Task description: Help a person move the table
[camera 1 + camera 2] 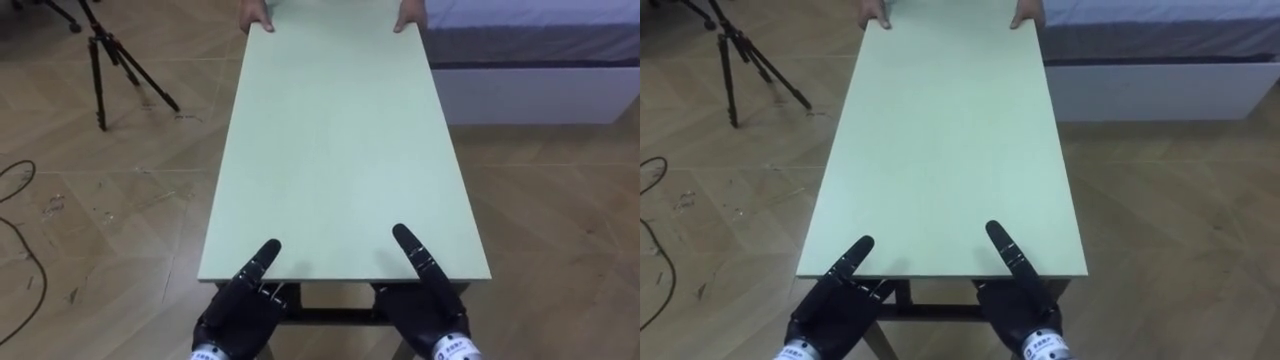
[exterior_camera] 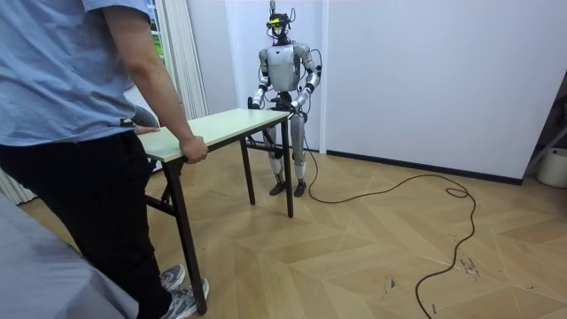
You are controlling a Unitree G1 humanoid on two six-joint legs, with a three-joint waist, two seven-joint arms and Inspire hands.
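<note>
A long pale green table point(image 1: 340, 140) on dark legs stretches away from me. My left hand point(image 1: 240, 310) and right hand point(image 1: 425, 310) hold its near short edge, each with the thumb lying on the top and the fingers curled beneath. A person's hands point(image 1: 258, 22) grip the two far corners. In the room view I stand upright at one end of the table point(image 2: 221, 124), and the person point(image 2: 80, 106) stands at the other end with a hand point(image 2: 193, 149) closed on its edge.
A black tripod point(image 1: 110, 60) stands on the wood floor to the far left. A bed point(image 1: 530, 50) with a white base lies at the far right. A dark cable point(image 1: 20, 230) loops on the floor at the left. A white wall is behind me.
</note>
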